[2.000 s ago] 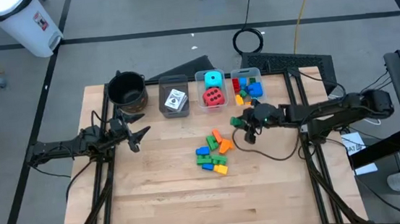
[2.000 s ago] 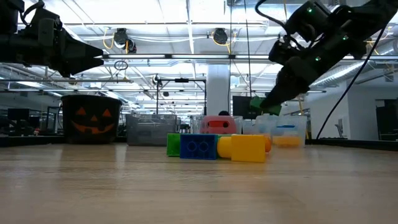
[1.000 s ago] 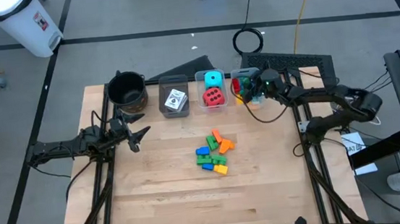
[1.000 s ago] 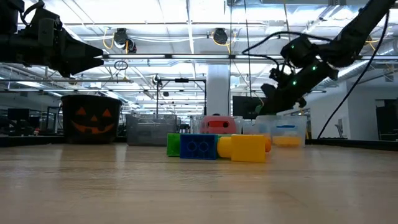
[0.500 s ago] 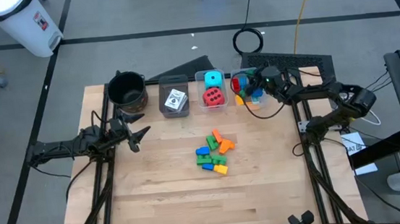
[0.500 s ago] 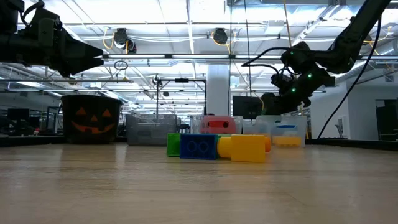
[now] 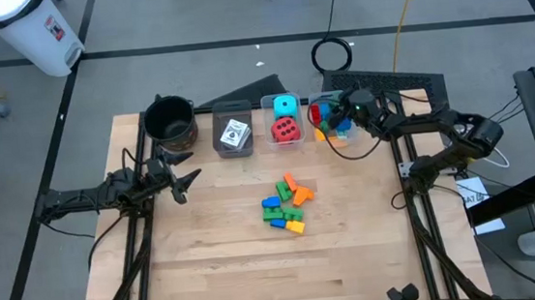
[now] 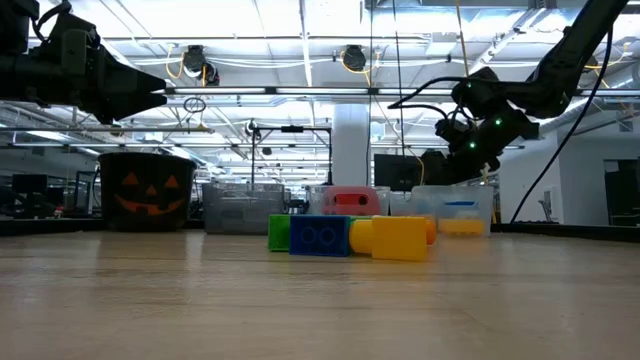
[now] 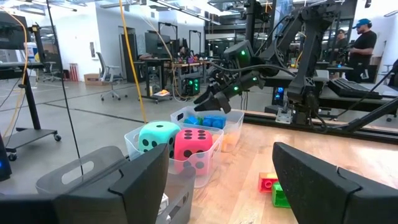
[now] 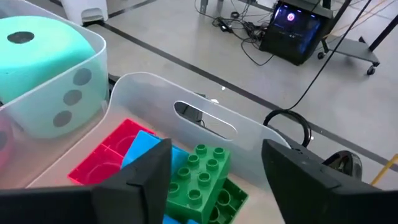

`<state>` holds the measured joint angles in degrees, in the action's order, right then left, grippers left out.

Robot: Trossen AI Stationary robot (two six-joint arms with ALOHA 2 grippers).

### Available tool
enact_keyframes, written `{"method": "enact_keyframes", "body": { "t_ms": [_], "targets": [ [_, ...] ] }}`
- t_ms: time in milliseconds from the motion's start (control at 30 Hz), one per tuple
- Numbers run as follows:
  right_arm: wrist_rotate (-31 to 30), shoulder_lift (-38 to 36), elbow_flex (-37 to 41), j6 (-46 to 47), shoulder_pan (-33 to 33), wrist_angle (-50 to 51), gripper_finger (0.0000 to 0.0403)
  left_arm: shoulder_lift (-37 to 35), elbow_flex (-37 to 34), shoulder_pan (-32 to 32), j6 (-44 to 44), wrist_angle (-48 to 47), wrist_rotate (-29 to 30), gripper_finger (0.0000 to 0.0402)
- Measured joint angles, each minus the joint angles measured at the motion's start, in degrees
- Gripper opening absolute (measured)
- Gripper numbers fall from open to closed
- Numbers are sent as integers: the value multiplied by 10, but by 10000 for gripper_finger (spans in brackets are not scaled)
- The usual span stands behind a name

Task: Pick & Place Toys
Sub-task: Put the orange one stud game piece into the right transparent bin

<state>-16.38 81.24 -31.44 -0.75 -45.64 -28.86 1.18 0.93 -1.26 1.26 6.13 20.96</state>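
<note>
We see the right gripper (image 7: 340,116) poised over the clear plastic bin (image 10: 205,127) at the right end of the bin row, its two dark fingers (image 10: 146,174) spread apart. Between them a green studded plastic brick (image 10: 202,177) lies on the pink and blue bricks (image 10: 127,149) already in that bin; we cannot tell whether either finger touches it. The bin's lower part is cut off in the wrist view, and from table height its frosted wall blurs the contents.

The neighbouring clear bin (image 7: 271,135) holds the cyan dotted cube (image 7: 286,105) and the red dotted cube (image 7: 286,129); the grey bin (image 7: 220,135) beside it holds white square cards (image 7: 236,134), too small to read.

A loose pile of small green, orange, blue and yellow bricks (image 7: 285,205) lies mid-table. From the low view only the front bricks show; the rest are hidden behind them.

The left gripper (image 7: 185,181) hangs apart at the table's left side, near the black round pot (image 7: 170,120), its fingers spread and empty.
</note>
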Motion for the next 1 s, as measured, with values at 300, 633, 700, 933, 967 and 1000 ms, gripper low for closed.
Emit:
{"method": "enact_keyframes", "body": {
  "t_ms": [300,633,700,933,967,1000],
  "targets": [
    [4,-87,0,-15,108,56,256,0,0,0,0,0,0,292],
    [152,-143,0,27,309,78,248,0,0,0,0,0,0,292],
    [150,-130,0,25,350,81,248,0,0,0,0,0,0,292],
    [132,-52,-31,70,410,77,259,0,0,0,0,0,0,292],
    [135,-40,-41,71,410,88,260,0,0,0,0,-1,0,292],
    [139,-26,-51,68,410,94,260,0,0,0,0,0,0,292]
  ]
}}
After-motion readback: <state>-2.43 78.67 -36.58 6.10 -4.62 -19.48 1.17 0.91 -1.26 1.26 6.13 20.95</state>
